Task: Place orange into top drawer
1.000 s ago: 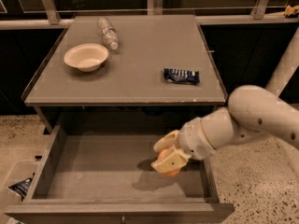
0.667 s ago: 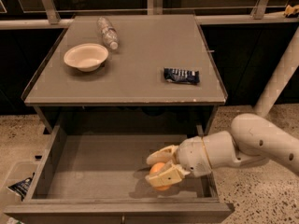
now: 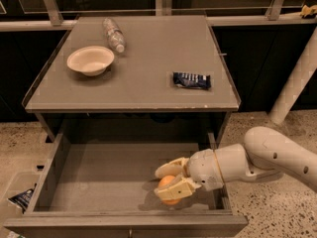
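Observation:
The top drawer (image 3: 94,175) is pulled open below the table, wide and grey-brown with low walls. My gripper (image 3: 167,181) reaches in from the right, low inside the drawer near its front right part. Its cream fingers (image 3: 179,188) are closed around the small round orange (image 3: 167,184), which sits at or just above the drawer floor. A shadow lies under it.
On the table top (image 3: 143,73) stand a white bowl (image 3: 90,60), a clear plastic bottle (image 3: 114,34) lying down, and a dark blue snack wrapper (image 3: 191,80). My white arm (image 3: 267,155) comes in from the right. A bin with a wrapper (image 3: 19,198) sits at lower left.
My gripper with the orange has moved down and toward the front of the drawer, and the arm has lowered with it.

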### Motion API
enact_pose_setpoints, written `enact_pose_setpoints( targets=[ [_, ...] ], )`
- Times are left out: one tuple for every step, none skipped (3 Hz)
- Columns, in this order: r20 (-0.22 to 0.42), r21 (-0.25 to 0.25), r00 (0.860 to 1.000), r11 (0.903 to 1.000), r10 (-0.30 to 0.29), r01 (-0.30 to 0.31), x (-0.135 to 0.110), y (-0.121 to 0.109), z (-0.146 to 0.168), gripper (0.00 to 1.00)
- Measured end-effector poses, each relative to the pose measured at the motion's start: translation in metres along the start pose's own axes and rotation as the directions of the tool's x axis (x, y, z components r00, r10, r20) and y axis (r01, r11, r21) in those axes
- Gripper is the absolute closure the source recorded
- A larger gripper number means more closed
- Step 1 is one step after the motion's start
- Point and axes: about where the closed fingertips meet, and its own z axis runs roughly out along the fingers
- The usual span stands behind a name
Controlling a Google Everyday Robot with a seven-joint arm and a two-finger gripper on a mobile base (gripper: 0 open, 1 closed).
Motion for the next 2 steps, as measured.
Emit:
enact_pose_setpoints(
  targets=[
    [-0.042, 0.052, 0.999, 0.9986, -0.011, 0.013, 0.012, -0.027, 0.006, 1.0],
    [-0.124, 0.124, 0.991, 0.9895, -0.058, 0.073, 0.02, -0.061, 0.011, 1.0]
  ],
)
